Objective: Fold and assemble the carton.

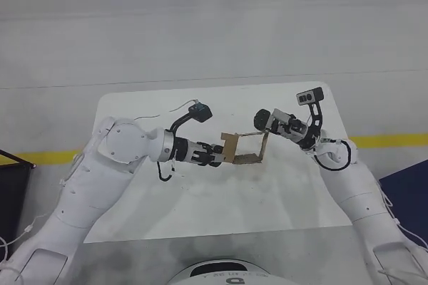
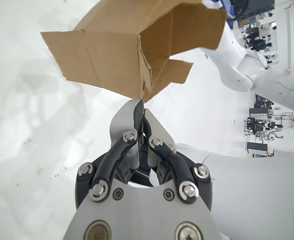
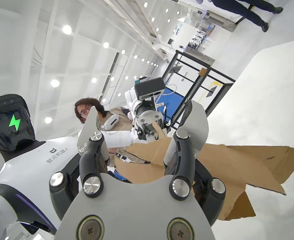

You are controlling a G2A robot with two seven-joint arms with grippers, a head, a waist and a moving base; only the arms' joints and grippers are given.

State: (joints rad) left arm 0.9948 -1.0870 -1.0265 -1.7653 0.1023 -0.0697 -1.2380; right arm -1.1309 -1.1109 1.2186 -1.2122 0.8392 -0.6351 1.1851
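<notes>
One carton (image 2: 112,58), probably light, thin cardboard that creases easily, hangs above the surface (image 1: 200,206) between both hands. The left hand (image 2: 142,111) is pinched tight on its corner seam. Just beyond it the sleeve opens, with nothing visible inside. The right hand (image 3: 144,106) gapes wide at the carton's far edge, gripping nothing. Panel edges look like the safest hold.

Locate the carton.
Top view: the carton is over the middle of the table, between both arms, one edge clamped in the left hand, the open right hand at its opposite far corner.
</notes>
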